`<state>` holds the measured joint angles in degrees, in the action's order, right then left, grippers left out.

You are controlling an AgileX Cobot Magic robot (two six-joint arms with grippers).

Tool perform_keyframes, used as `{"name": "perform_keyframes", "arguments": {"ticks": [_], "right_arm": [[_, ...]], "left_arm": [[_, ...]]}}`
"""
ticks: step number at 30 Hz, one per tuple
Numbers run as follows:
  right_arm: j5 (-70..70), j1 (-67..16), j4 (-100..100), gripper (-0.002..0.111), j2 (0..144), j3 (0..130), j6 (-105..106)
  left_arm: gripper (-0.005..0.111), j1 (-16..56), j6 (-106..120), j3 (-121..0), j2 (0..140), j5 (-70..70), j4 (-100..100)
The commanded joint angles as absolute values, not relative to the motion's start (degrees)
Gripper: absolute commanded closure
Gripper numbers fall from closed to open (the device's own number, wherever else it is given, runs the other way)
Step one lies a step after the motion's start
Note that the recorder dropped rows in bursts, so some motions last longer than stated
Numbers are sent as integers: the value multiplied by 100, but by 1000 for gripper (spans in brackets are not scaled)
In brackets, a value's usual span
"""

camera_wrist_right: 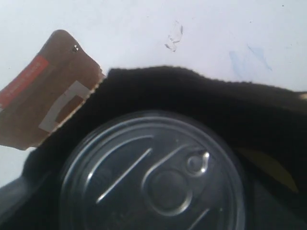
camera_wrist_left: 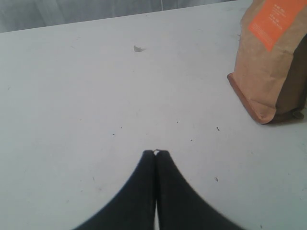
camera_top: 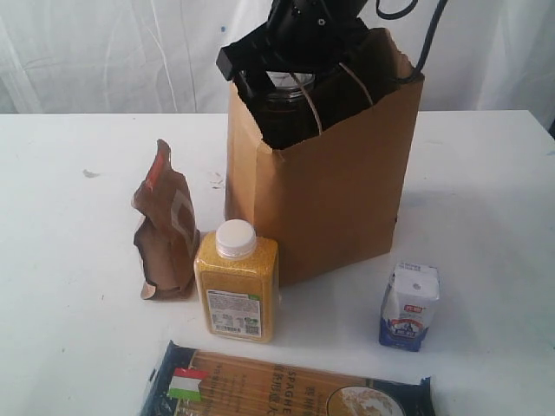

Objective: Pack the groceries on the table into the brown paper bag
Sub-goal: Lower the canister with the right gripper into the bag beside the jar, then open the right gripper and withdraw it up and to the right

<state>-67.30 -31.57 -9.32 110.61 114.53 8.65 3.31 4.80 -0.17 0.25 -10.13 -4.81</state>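
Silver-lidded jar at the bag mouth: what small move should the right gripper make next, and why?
Probably lower it deeper before releasing: the right gripper seems to hold the silver-lidded dark jar just inside the mouth of the brown paper bag, above its bottom.

Paper bag (camera_top: 347, 199): plain kraft brown.
Pouch (camera_top: 166, 238): brown, orange label.
Bottle (camera_top: 237, 295): yellow, white cap.
Carton (camera_top: 408, 305): white over blue.
Spaghetti pack (camera_top: 286, 390): dark blue, green-white-red flag stripes.
Jar (camera_wrist_right: 153, 172): silver ringed lid; glass below looks dark, hard to tell.
Table (camera_top: 69, 217): white, faint scuffs.
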Motion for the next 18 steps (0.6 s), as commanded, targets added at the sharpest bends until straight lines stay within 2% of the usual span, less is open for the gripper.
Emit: {"name": "perform_keyframes", "arguments": {"ticks": [1,4,7,10,12,13,16,18], "right_arm": [[-6759,-3157,-835,108,11015,11474,884],[-6756,-3157,-835,108,11015,11474,884],[-6793,-3157,-835,100,11015,11474,884],[-6805,-3157,-835,81,11015,11474,895],[-6805,-3157,-835,65,10992,11474,895],[-6805,-3157,-825,53,10980,11474,895],[-6805,-3157,-812,32,10956,11474,895],[-6805,-3157,-812,28,10956,11474,895]], "left_arm": [[107,366,487,0,0,-982,-503],[107,366,487,0,0,-982,-503],[107,366,487,0,0,-982,-503],[107,366,487,0,0,-982,-503],[107,366,487,0,0,-982,-503],[107,366,487,0,0,-982,-503],[107,366,487,0,0,-982,-503],[107,366,487,0,0,-982,-503]]}}
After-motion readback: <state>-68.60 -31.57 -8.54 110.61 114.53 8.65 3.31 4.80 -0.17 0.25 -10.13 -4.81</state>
